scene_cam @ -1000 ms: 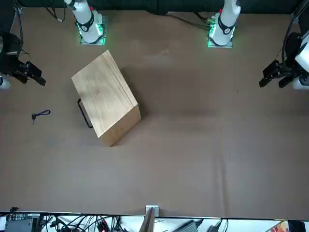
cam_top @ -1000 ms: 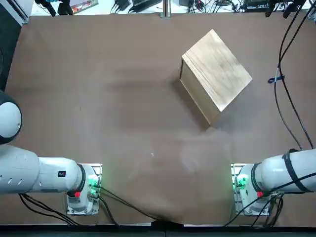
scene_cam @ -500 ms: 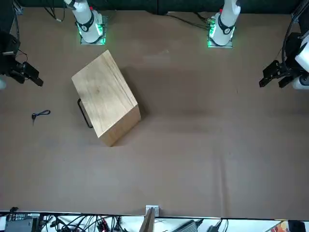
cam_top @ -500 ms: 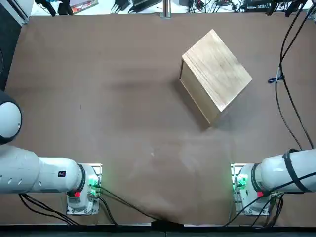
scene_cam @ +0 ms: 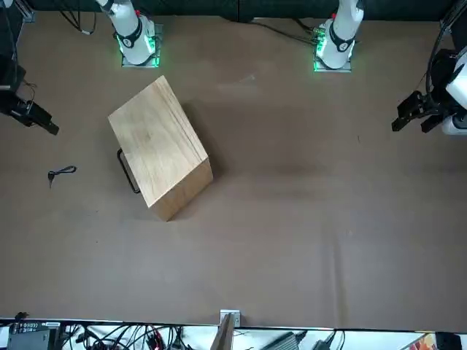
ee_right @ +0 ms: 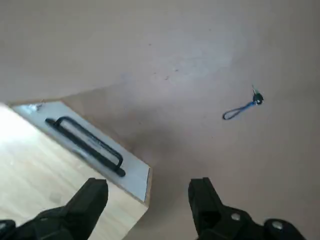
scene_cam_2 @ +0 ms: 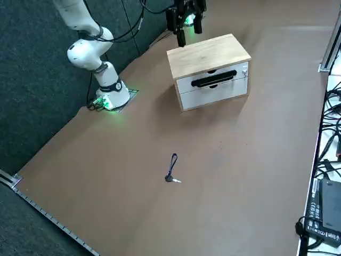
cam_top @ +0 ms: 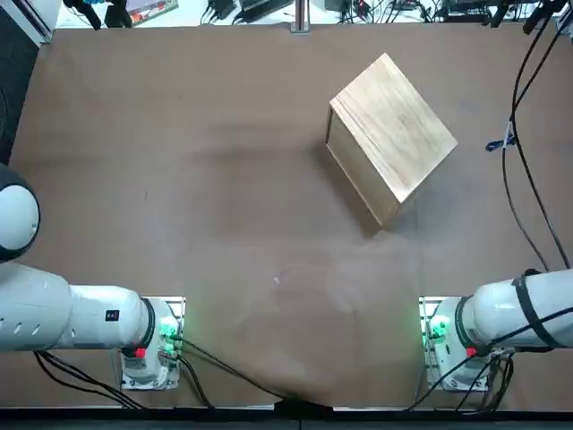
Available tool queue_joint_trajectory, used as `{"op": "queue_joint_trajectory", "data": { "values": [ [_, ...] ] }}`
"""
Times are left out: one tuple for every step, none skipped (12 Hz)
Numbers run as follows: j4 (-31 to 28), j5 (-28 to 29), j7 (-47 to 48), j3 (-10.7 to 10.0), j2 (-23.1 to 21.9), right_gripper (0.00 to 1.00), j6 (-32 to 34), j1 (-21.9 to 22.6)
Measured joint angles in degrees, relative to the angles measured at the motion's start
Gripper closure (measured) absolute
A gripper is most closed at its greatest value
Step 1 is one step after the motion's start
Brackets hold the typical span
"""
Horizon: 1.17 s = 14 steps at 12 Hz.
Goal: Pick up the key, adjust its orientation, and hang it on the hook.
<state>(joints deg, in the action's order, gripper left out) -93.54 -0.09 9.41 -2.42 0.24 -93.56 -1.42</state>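
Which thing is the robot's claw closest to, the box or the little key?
The wooden box: the right gripper hovers at its edge, open; the key lies far off.

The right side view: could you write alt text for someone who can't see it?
A small key on a dark loop lies alone on a brown table, well in front of a wooden box with a white front and black handle. The open right gripper hangs in the air above the box's far edge, holding nothing.
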Motion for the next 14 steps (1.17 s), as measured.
{"op": "queue_joint_trajectory", "data": {
  "values": [
    [0.0,0.0,3.7,-0.1,0.9,0.00,-0.3,-1.1],
    [0.0,0.0,5.8,-0.1,1.4,0.00,-0.5,-1.5],
    [0.0,-0.1,8.4,-0.1,1.9,0.00,-0.6,-2.1],
    [0.0,-0.1,11.3,-0.1,2.6,0.00,-0.8,-2.9],
    [0.0,-0.1,14.4,-0.2,3.3,0.00,-1.1,-3.9],
    [0.0,-0.1,18.0,-0.2,4.1,0.00,-1.5,-4.9],
    [0.0,-0.1,21.5,-0.2,4.7,0.00,-2.1,-5.8],
    [0.0,-0.1,25.0,-0.2,5.3,0.00,-2.9,-6.8],
    [0.0,-0.2,28.8,-0.2,5.6,0.00,-3.5,-7.8],
    [0.0,-0.2,32.6,-0.3,5.9,0.00,-4.2,-8.7],
    [0.0,-0.2,36.2,-0.3,6.1,0.00,-4.8,-9.5],
    [-0.1,-0.2,39.8,-0.3,6.3,0.00,-5.2,-10.3],
    [-0.1,-0.2,42.8,-0.3,6.5,0.00,-5.5,-11.1],
    [-0.1,-0.2,44.7,-0.3,6.7,0.00,-5.8,-11.8]
  ]
}}
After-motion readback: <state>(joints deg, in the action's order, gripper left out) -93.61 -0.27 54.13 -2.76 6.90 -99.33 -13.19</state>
